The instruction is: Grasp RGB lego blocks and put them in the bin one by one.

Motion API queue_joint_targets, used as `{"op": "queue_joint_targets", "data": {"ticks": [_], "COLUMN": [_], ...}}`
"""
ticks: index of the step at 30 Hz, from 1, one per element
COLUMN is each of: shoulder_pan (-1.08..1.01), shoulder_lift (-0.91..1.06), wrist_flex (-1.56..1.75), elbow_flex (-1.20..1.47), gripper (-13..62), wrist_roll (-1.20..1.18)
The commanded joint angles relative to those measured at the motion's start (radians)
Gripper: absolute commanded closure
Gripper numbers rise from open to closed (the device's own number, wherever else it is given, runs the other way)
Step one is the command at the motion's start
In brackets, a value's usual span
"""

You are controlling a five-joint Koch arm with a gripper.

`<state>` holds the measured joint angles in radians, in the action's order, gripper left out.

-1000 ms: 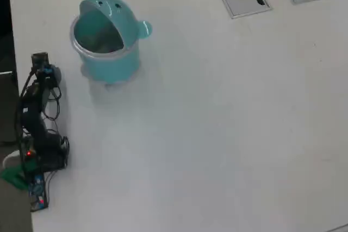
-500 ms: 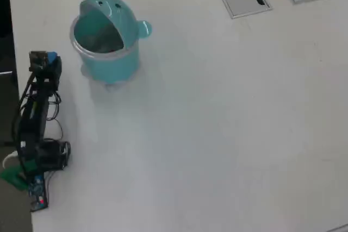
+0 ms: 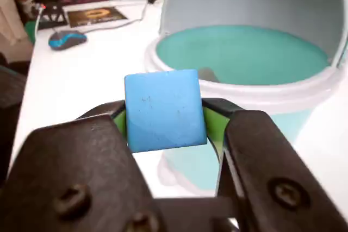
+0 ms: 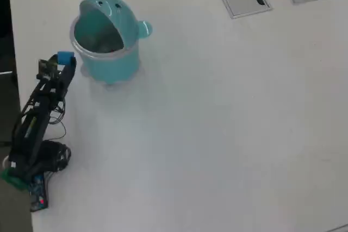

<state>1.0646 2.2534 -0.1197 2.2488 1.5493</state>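
One camera hangs high up and looks straight down on the white table (image 4: 217, 134), so the arm (image 4: 38, 118) looks small at the left edge. The other camera rides on the arm and looks forward, very close, past the gripper (image 3: 163, 120). Both cameras see the teal bin (image 4: 106, 36) (image 3: 250, 74) and the blue block (image 4: 65, 56) (image 3: 165, 110).

Bin (image 4: 109, 58) rim stands just before the tool (image 3: 166, 120)
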Motion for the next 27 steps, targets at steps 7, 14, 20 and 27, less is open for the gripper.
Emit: {"op": "queue_joint_targets", "data": {"ticks": [7, 14, 20, 27], "shoulder_pan": [-0.115, -0.129, -0.133, -0.149], "shoulder_lift": [0.04, -0.195, -0.41, -0.479], "wrist_flex": [0.037, 0.023, 0.046, 0.064], "elbow_flex": [-0.118, -0.445, -0.578, -0.584], "gripper": [47.1, 47.1, 47.0, 46.9], "wrist_roll": [-0.012, -0.032, -0.032, -0.032]}}
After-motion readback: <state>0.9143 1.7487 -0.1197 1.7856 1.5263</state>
